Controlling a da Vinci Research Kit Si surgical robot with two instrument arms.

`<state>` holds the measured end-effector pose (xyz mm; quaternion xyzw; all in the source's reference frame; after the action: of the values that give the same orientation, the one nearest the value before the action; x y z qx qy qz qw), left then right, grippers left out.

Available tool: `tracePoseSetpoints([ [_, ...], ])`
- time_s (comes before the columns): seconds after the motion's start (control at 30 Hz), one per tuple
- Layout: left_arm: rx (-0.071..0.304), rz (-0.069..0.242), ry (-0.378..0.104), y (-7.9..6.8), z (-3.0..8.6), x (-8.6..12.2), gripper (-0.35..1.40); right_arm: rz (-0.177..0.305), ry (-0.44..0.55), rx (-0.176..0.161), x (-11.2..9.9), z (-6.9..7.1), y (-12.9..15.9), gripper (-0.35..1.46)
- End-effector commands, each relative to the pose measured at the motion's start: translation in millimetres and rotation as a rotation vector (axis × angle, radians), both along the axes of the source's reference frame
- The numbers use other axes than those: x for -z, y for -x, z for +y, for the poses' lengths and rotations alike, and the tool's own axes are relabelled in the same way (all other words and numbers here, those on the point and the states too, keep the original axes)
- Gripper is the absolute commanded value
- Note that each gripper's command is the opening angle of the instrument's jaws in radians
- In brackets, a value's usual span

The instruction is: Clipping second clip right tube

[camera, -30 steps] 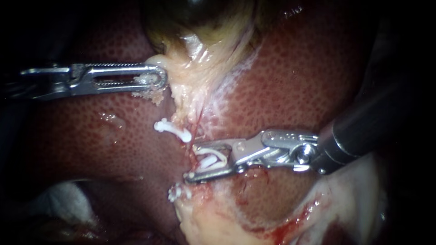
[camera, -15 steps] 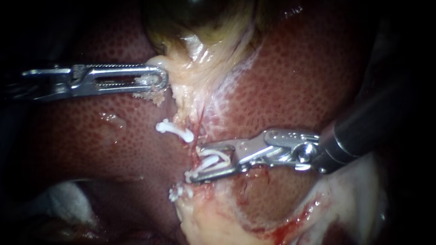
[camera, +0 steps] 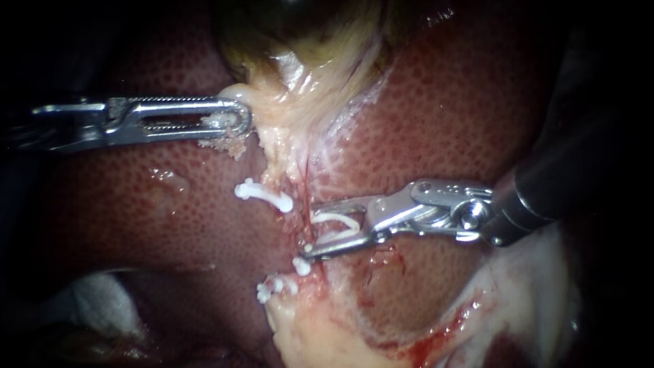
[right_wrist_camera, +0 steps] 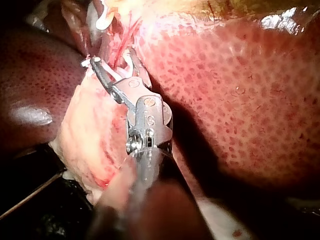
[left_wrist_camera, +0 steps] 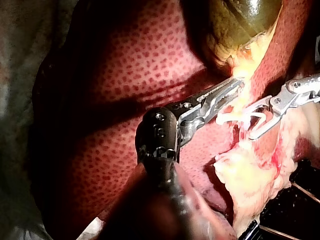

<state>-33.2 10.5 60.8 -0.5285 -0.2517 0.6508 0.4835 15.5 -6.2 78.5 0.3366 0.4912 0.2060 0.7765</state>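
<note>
A thin reddish tube [camera: 304,194] runs down from the gallbladder's pale neck [camera: 286,102]. Left of it sits a white clip [camera: 262,194], and another white clip [camera: 269,289] lies lower down. My right instrument [camera: 310,227] has its jaws apart with a white clip [camera: 334,221] held between them. The jaw tips stand just right of the tube. A small white piece [camera: 300,266] shows under the lower jaw tip. My left instrument [camera: 238,116] is shut on the pale neck tissue, also in the left wrist view [left_wrist_camera: 235,85].
Dark red liver [camera: 443,123] lies on both sides. The greenish gallbladder [camera: 300,27] is above. Pale bloodstained fat [camera: 320,334] fills the lower middle, with white gauze [camera: 95,293] at the lower left. The right wrist view shows the right instrument [right_wrist_camera: 112,57] against that fat.
My right instrument has drawn back to the right, off the tube, with the white clip still in its jaws. A small white piece now shows below its lower tip. The left instrument has held still.
</note>
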Motion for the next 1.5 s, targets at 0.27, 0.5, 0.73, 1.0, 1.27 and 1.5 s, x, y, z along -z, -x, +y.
tracePoseSetpoints([
  [0.27, 0.0, -0.003, 0.001, 0.3, -0.1, -0.2, -0.35, 0.034, -0.083, 0.049, -0.2, -2.2, -2.0, 0.46],
  [0.5, 0.0, -0.003, 0.002, 0.3, -0.1, -0.2, -0.35, 0.062, -0.129, 0.085, 0.5, -2.9, -2.3, 0.4],
  [0.73, -0.001, -0.003, 0.002, 0.3, -0.1, -0.3, -0.35, 0.05, -0.148, 0.073, 0.1, -2.5, -2.0, 0.3],
  [1.0, 0.0, -0.003, 0.002, 0.3, 0.0, -0.4, -0.35, 0.002, -0.262, 0.034, -0.7, -1.8, -1.0, -0.35],
  [1.27, -0.002, -0.001, 0.001, 0.3, 0.1, -0.6, -0.35, -0.02, -0.304, 0.009, -0.7, -1.9, -0.5, -0.35],
  [1.5, -0.002, -0.001, 0.001, 0.3, 0.1, -0.6, -0.35, -0.022, -0.309, 0.009, -0.7, -2.1, -0.5, -0.35],
])
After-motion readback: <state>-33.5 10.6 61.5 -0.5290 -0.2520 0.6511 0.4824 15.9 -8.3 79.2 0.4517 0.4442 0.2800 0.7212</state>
